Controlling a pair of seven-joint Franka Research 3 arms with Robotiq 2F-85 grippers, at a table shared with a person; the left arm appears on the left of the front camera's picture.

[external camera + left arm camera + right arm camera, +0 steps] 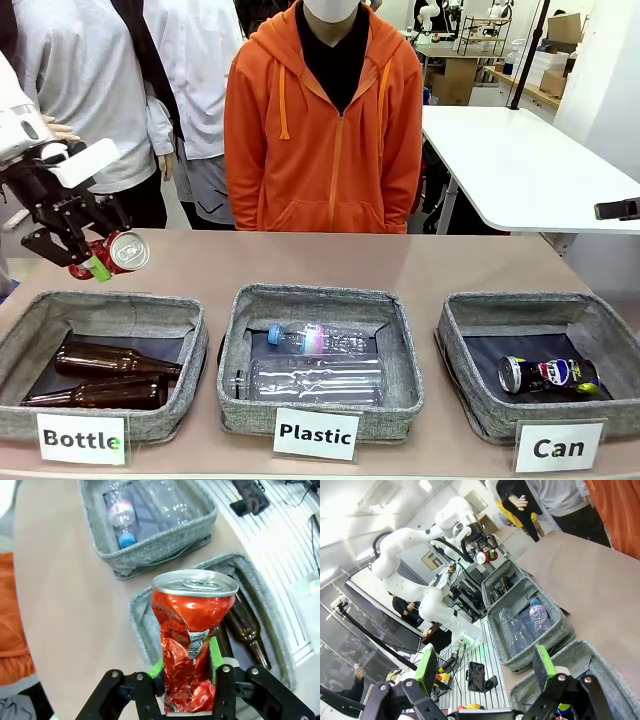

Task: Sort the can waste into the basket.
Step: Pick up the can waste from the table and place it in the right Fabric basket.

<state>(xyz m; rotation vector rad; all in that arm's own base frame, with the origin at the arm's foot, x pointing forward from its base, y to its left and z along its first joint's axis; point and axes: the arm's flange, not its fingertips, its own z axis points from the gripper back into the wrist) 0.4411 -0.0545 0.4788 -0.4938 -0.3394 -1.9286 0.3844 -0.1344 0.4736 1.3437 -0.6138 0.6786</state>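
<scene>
Three white signs stood along the near edge of your bench [420, 265]: "Bottle" [82, 438], "Plastic" [316, 433] and "Can" [559, 447], each fronting a grey fabric basket with dark lining. The black can [548, 375] carried a Pepsi logo and lay on its side in the Can basket [470, 395], silver end toward the middle basket.

Your red can [192, 645] was badly crushed, its red skin creased and buckled with a white barcode patch on the front, while its silver top with the pull tab was intact. You could see it in the front view [118, 252] too, held above the bench beyond the far left corner of the Bottle basket [180, 312]. Your left gripper [186, 667] was clenched on it, green-padded fingers [215, 652] pressing either side of its lower half.

The Bottle basket held two brown bottles [105, 375] lying side by side, necks pointing opposite ways. The Plastic basket [390, 405] held two clear bottles [318, 365], the far one with a blue cap and a pinkish label, the near one bare.

Your right gripper [485, 672] hung released, its fingers [544, 664] wide apart above a corner of the Can basket. The person [325, 120] in an orange hoodie stood at the far side.
</scene>
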